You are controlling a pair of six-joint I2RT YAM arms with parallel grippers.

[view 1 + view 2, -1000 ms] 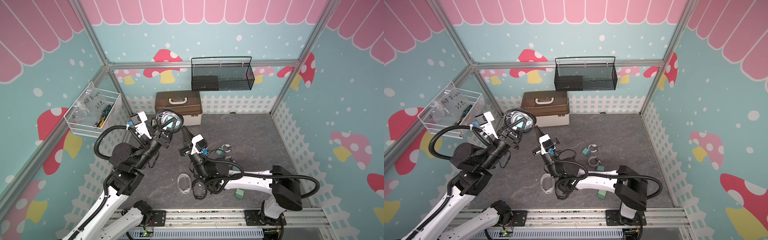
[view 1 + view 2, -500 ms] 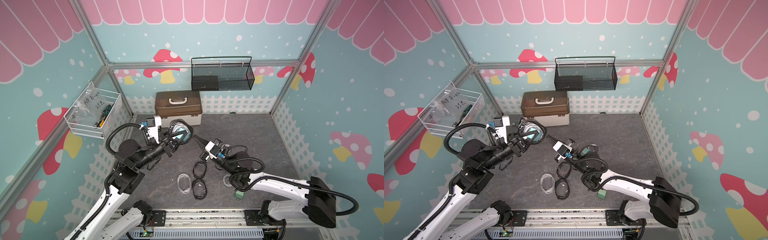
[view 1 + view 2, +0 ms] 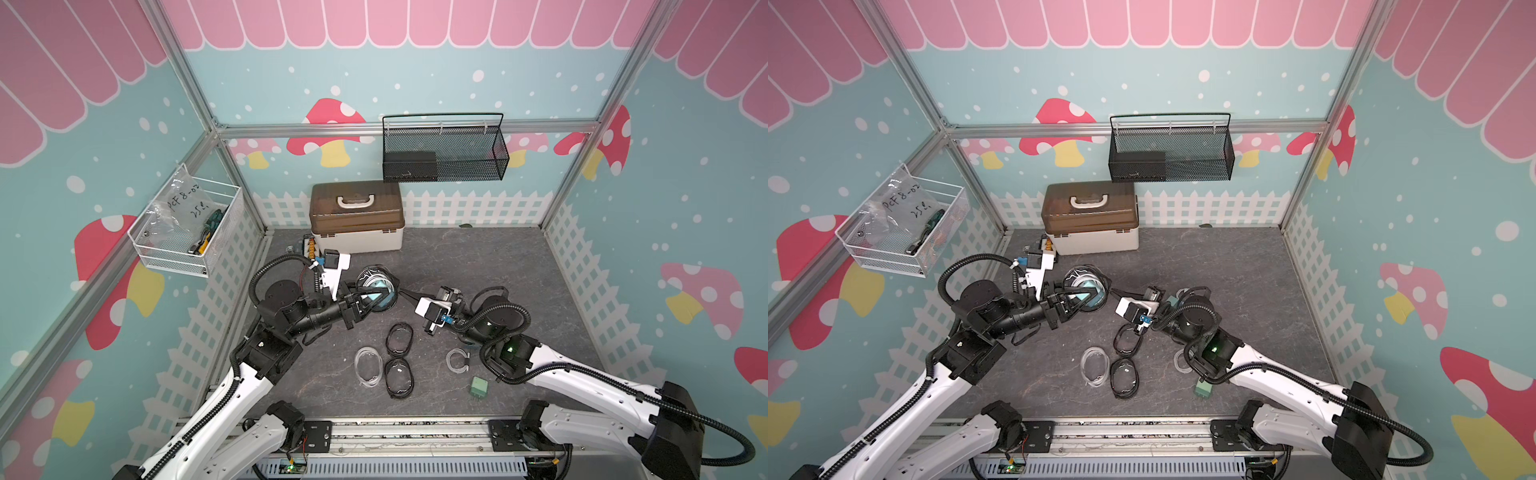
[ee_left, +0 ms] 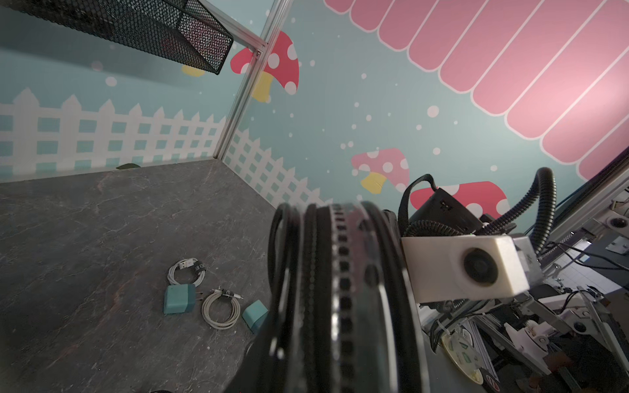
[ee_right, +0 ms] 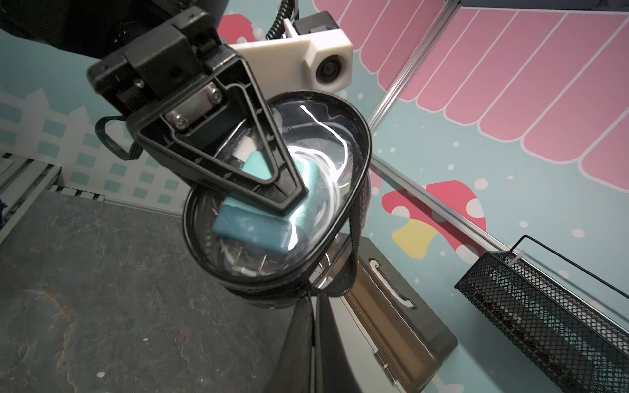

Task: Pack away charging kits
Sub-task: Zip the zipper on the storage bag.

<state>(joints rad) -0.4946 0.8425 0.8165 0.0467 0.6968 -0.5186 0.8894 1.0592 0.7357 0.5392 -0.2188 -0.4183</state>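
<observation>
A black-rimmed clear pouch (image 3: 376, 289) (image 3: 1086, 289) (image 5: 306, 204) hangs above the table with a teal plug adapter (image 5: 252, 228) and a white cable inside. My left gripper (image 3: 365, 299) (image 4: 333, 340) is shut on its flat sides. My right gripper (image 3: 401, 293) (image 5: 315, 299) is shut on the zipper pull (image 5: 315, 289) at the rim. On the table lie two empty black-rimmed pouches (image 3: 400, 338) (image 3: 399, 378), a white-rimmed one (image 3: 368, 366), a coiled cable (image 3: 457, 359) and an adapter (image 3: 478, 386). The left wrist view shows two more adapters (image 4: 179, 298) (image 4: 255, 315) beside two coiled cables (image 4: 186, 270) (image 4: 219, 308).
A brown-lidded white box (image 3: 357, 220) stands against the back fence, with a black board with yellow connectors (image 3: 309, 247) at its left corner. A black mesh basket (image 3: 442, 151) hangs on the back wall and a white wire basket (image 3: 187, 232) on the left wall.
The left gripper has carried the pouch down and rightward toward the middle of the table. The right arm has swung out to the right, its fingertips still at the pouch's rim.
</observation>
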